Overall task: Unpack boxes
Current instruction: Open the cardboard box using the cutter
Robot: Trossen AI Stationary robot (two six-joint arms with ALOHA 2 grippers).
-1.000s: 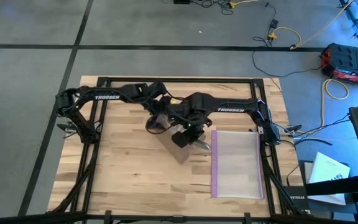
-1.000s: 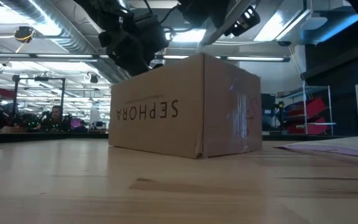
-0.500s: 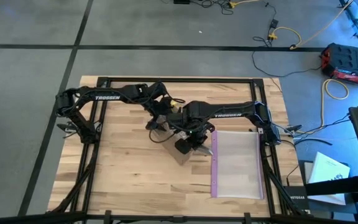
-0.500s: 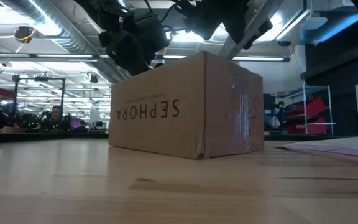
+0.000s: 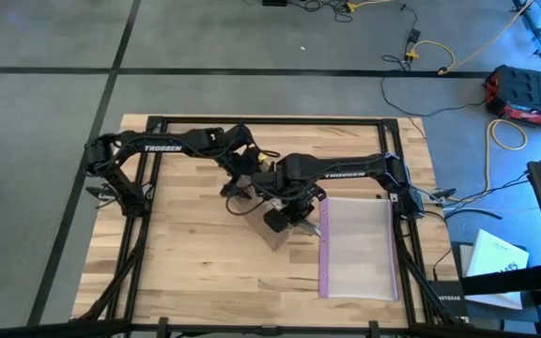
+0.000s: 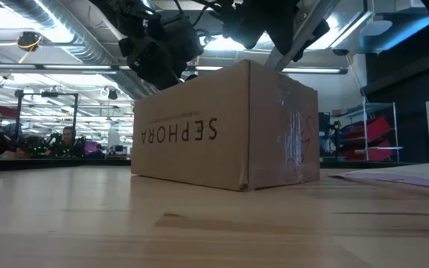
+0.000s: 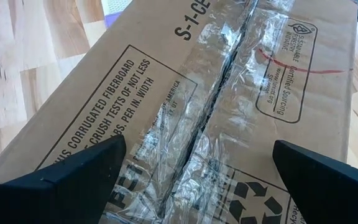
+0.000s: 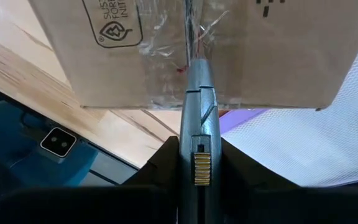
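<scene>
A small brown cardboard shipping box sits on the pale wooden table, near its middle, seen from the low view as the nearest thing, with black "SEPHORA" lettering upside down on the side facing that camera and shiny clear tape running down its end face. From above, the box is mostly hidden under the two dark arms, which meet over it.

The right gripper is closed tight on a slim grey knife-like tool, held between its fingers so that the tool's tip meets the taped seam at the edge of the box top. In the high view this gripper hangs over the side of the box that lies towards the bag.

The left gripper hovers over the top of the box with its fingers spread wide, one on each side of the taped centre seam, holding nothing. The tape along the seam is wrinkled and the seam shows a dark gap. Printed marks and a recycling symbol show on the flaps.

Just beside the box, on the right arm's side, lies a flat clear plastic bag with a purple zip edge.

Beyond the table, the low view shows a large hall with ceiling lights.
</scene>
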